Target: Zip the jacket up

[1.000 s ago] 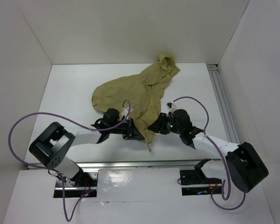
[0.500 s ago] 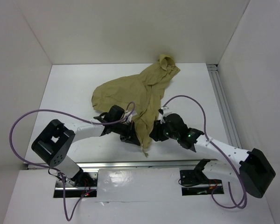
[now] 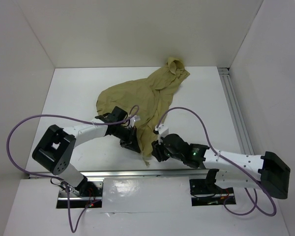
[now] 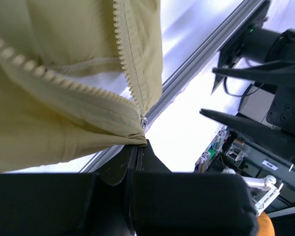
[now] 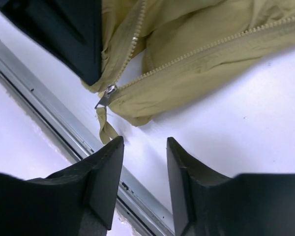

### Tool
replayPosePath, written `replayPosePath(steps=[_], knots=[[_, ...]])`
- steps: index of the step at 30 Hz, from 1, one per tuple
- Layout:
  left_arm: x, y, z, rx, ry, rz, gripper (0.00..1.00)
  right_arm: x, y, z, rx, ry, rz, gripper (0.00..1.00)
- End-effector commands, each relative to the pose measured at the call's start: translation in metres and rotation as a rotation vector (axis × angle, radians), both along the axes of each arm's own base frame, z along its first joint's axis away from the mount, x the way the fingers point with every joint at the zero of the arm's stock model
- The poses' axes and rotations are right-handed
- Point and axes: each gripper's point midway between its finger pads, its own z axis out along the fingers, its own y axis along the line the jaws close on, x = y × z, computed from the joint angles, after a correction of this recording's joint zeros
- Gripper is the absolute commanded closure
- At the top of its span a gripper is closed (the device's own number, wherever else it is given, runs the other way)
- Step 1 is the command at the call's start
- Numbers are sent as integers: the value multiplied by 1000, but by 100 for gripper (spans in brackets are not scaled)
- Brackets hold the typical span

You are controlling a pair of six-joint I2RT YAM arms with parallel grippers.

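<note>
The olive-tan jacket lies crumpled mid-table, its hood end at the back and a narrow strip of its front drawn toward the near edge. My left gripper is shut on the bottom hem of the jacket, right below the end of the zipper teeth. My right gripper is open just beside that corner, its fingers over bare table. The metal zipper pull with a small fabric tab sits a little beyond the left fingertip. The two zipper rows run apart above it.
An aluminium rail borders the near table edge, close under both grippers and seen as the rail in the right wrist view. White walls enclose the table. Purple cables loop over both arms. The left gripper's black finger is top left in the right wrist view.
The left gripper has dragged the jacket's hem corner toward the near edge. The right arm has swung left and nearer, following the corner, and its jaws have widened slightly.
</note>
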Motion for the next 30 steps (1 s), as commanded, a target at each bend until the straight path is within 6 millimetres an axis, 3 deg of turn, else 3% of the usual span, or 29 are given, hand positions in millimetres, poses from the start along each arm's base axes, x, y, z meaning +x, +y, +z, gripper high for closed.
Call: replayPosePath(steps=[1,9,24,30], knots=[[-8,10,0,28,19,-15,100,7,18,28,32,-103,-11,51],[-10,11,3,26,27,-1,100,-9,56,17,-71,-176,9,46],[-10,11,3,26,27,-1,100,-21,76,-2,-161,-207,93,46],[-10,11,3,26,27,-1,100,-22,84,3,-149,-230,86,46]])
